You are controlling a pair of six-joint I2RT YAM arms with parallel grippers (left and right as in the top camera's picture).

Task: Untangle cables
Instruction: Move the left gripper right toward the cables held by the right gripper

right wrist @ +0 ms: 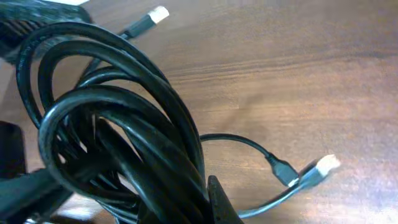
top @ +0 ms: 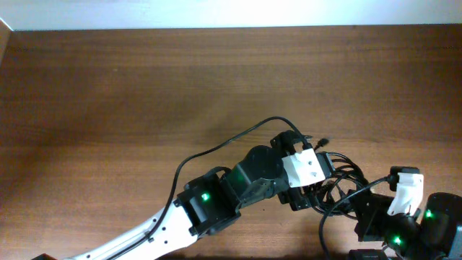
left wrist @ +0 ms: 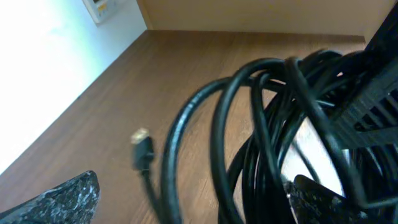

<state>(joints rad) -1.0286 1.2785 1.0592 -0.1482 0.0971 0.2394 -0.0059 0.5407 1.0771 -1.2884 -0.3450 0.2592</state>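
1. The cables (top: pixel 338 184) sat in one knotted bundle at the near right of the table (top: pixel 108 101), between the two arms.
2. The right pincer (right wrist: pixel 211 205) was clamped shut, seemingly on strands low in the bundle. That looked a good anchor, best held steady.
3. The left pincer (left wrist: pixel 217 155) gaped wide, with loops lying between its jaws but nothing gripped.
4. It needed to close on one outer loop, not the whole lot, and draw leftward slowly.
5. A loose plug (right wrist: pixel 323 165) stuck out in the air beside the bundle and looked likely to snag in a loop.
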